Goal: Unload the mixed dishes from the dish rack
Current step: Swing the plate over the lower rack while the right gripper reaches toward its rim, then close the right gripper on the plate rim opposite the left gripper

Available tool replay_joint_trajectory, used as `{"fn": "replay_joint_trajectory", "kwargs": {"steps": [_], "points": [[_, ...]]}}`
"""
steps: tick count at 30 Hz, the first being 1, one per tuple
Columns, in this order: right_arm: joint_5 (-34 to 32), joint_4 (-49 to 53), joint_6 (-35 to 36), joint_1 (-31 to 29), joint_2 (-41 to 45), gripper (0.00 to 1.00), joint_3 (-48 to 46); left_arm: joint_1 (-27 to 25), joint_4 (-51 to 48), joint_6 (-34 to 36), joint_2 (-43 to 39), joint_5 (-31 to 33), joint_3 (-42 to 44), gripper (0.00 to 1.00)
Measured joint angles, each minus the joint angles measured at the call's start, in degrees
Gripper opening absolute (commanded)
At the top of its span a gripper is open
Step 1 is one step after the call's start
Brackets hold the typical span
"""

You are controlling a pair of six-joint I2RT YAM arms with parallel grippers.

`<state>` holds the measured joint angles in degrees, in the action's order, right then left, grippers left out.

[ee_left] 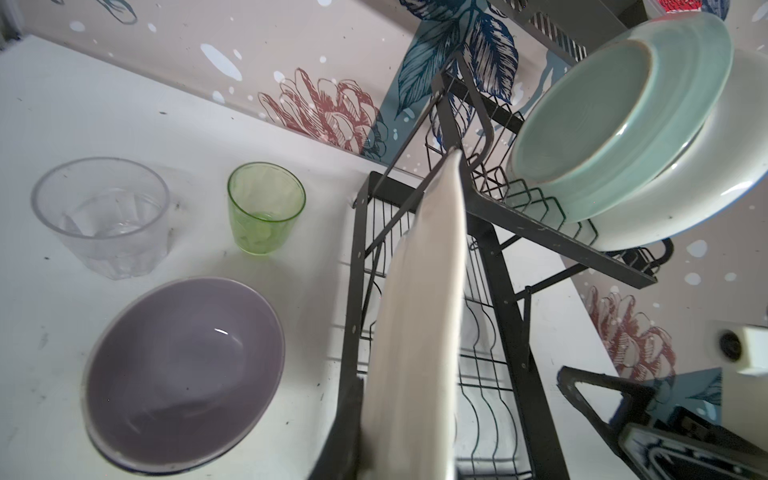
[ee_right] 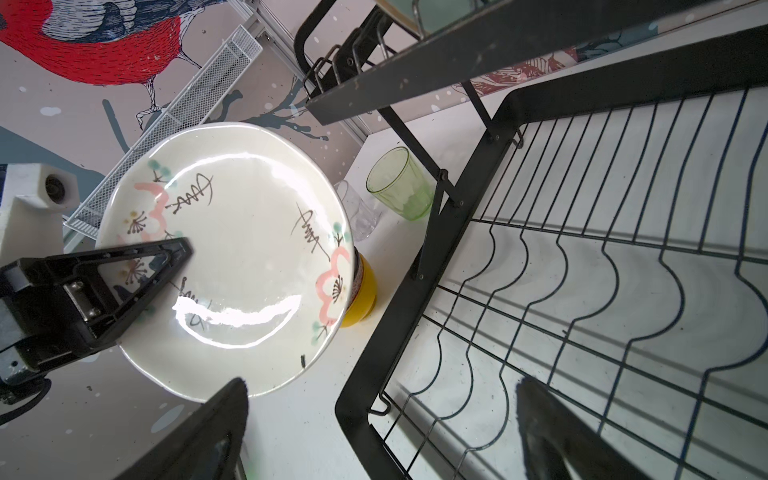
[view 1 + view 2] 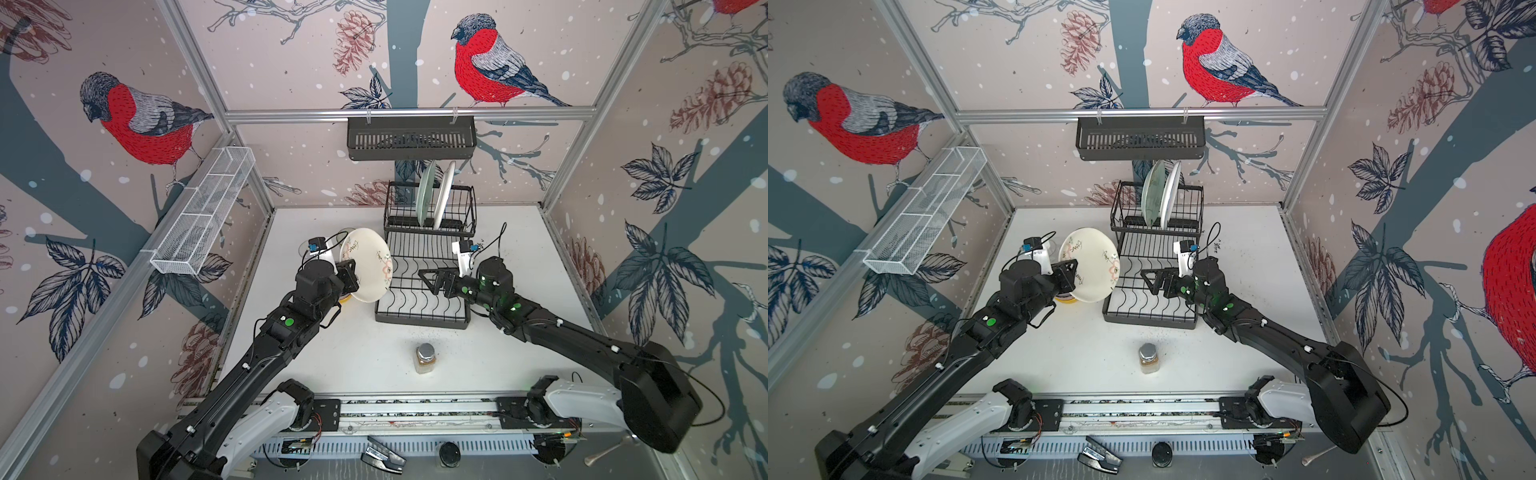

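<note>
My left end effector (image 3: 351, 272) is clamped on the rim of the flowered bowl (image 3: 368, 266), which hangs nearly on edge close beside the rack (image 3: 422, 321), with the yellow bowl (image 2: 363, 291) right below it on the desk (image 3: 365, 357). I have only a narrow bite on a glossy rim, so a quick swing could let the bowl pivot or slide out, and it would drop onto the yellow bowl or strike the rack frame. Lowering it without levelling first could chip rim against rim. The green tumbler (image 1: 266, 208) and clear tumbler (image 1: 102, 216) crowd the desk just beyond my left end effector, leaving little room to set down. My right end effector (image 3: 434, 284), jaws apart and empty, hovers over the rack's lower tier. Reaching from there for the pale green plate (image 3: 427, 193) and white plate (image 3: 444, 195) standing above and beyond it, I could snag the wires or tip one plate into the other
</note>
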<state>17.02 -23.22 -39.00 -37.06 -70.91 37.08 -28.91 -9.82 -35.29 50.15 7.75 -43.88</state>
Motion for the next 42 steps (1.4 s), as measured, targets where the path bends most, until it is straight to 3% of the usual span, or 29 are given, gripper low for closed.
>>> {"fn": "replay_joint_trajectory", "kwargs": {"steps": [11, 27, 39, 42], "points": [[0.5, -1.3, 0.0, 0.0, -2.6, 0.98, 1.5, 0.0, 7.0, -5.0, 0.5, -9.1, 4.6, 0.00], [0.7, -1.3, -0.2, 0.0, -2.9, 0.73, 1.8, 0.0, 19.0, -7.9, 1.1, -19.3, 9.3, 0.00], [1.6, -2.6, -1.5, 0.0, -3.5, 0.60, 1.7, 0.0, 21.7, -8.0, 3.5, -21.7, 9.5, 0.00], [1.7, -2.6, -1.7, 0.0, -3.7, 0.52, 1.7, 0.0, 23.3, -8.2, 4.0, -21.9, 9.7, 0.00]]}}
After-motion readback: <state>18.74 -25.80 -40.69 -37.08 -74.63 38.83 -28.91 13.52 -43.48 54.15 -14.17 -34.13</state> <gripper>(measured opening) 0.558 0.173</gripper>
